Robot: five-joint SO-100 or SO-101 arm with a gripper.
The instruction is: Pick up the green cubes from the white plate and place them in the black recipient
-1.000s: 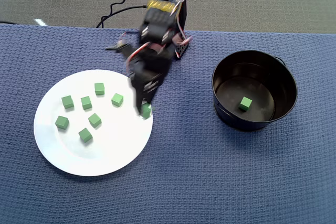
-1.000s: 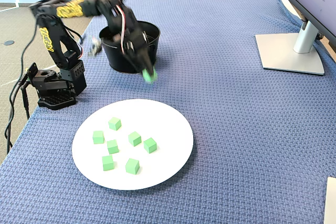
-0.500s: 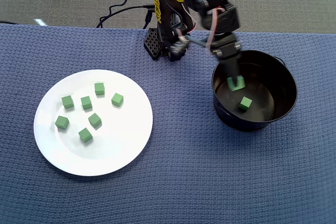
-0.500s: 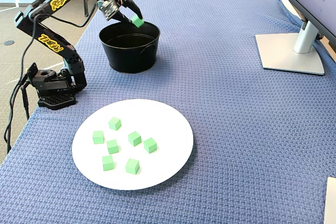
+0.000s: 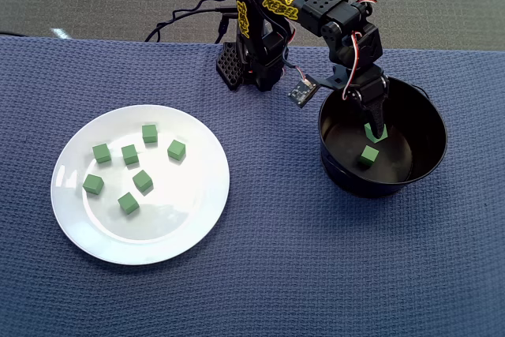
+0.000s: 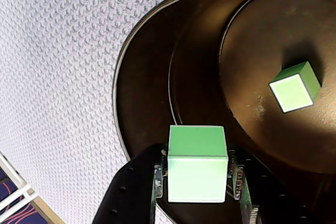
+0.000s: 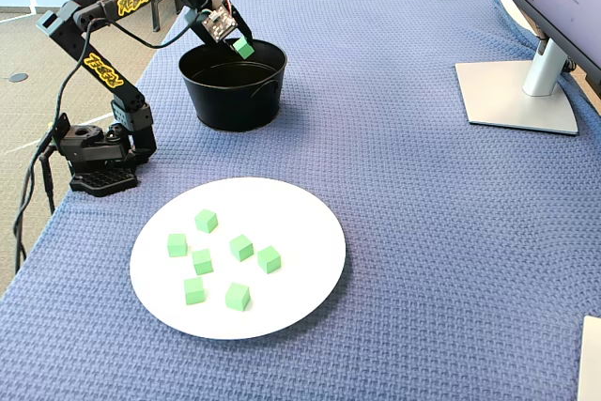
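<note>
Since half a second ago the gripper [image 5: 376, 132] has dipped deeper over the black recipient [image 5: 426, 120], clamping a green cube [image 6: 197, 163]. Seven cubes [image 5: 143, 180] sit on the white plate [image 5: 189, 226] at left; another cube [image 5: 368, 155] apparently rests inside, just nearer.

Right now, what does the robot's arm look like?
The slim jointed black plastic robot arm has yellow lettering on its links. It stands on a square black base with holes in it. Thin red and white wires run along its joints, a small dark circuit board hangs near the wrist, and a curly black cable trails off behind. Its black two-finger hand has flat fingers.
</note>
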